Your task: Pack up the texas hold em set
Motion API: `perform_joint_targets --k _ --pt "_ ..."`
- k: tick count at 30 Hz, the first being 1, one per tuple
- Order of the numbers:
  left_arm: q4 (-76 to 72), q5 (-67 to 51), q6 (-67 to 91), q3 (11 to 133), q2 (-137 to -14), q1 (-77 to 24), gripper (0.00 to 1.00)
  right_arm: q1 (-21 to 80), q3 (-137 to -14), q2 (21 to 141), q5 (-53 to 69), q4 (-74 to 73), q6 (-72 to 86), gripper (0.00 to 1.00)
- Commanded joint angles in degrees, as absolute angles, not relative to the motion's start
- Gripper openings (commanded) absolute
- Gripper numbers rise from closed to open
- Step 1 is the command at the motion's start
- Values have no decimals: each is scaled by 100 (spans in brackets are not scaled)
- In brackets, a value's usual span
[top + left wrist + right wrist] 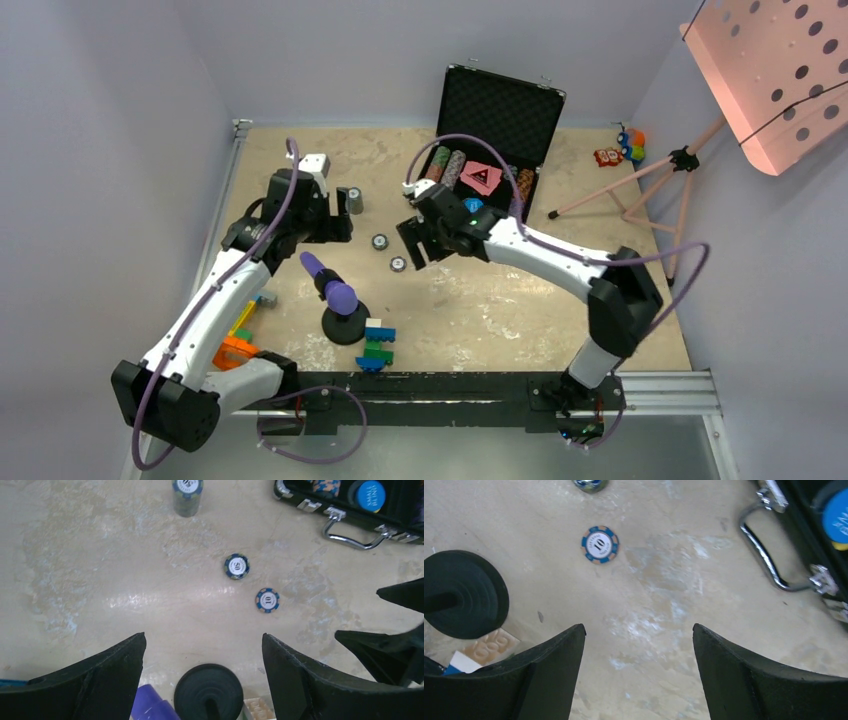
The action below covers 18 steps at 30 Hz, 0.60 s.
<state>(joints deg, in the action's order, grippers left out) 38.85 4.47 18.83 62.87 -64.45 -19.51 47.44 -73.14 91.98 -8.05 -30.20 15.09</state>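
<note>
Two loose chips lay flat on the counter (480, 300): the chip marked 50 (236, 566) and, just near and right of it, the chip marked 10 (267, 600). In the right wrist view the farther chip was cut off at the top edge and its number could not be read. A short chip stack (187, 495) stood farther left, its top cropped in the left wrist view.

The open case (500, 110) sat at the far right with its lid upright. Its tray held rows of chips, the pink cards (481, 178) and the blue button (371, 494). Both wrist views showed its near edge, silver handle (764, 555) and the blue button. The right arm hid part of the tray from above.

The left hand (202, 645) hovered left of the two chips, fingers spread wide with nothing between them. The right hand (639, 635) hovered just right of the chip marked 10, also open and empty, its fingertips clear of the chip.

Nearer, the black round base (461, 595) carried the purple-tipped object (335, 290), of which the wrist views caught only scraps. Toy bricks (377, 345) stood just right of the base.
</note>
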Motion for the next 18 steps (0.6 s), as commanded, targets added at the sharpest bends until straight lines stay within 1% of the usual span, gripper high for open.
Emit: perform_joint_targets --k 1,5,9,18 --pt "3956 943 1467 6192 -6164 -1925 90 5006 -8098 10161 -1024 -2783 2003 81" --pt "3963 1303 1373 6186 -5888 -1925 90 5048 -8682 11009 -1094 -2880 2221 80" --pt "3879 1234 1374 6085 -5638 -1925 90 5079 -9247 11624 -1198 -3157 2233 80" --pt "3894 1003 1422 6122 -5520 -1925 90 5145 -9736 12151 -1026 -3318 2224 78"
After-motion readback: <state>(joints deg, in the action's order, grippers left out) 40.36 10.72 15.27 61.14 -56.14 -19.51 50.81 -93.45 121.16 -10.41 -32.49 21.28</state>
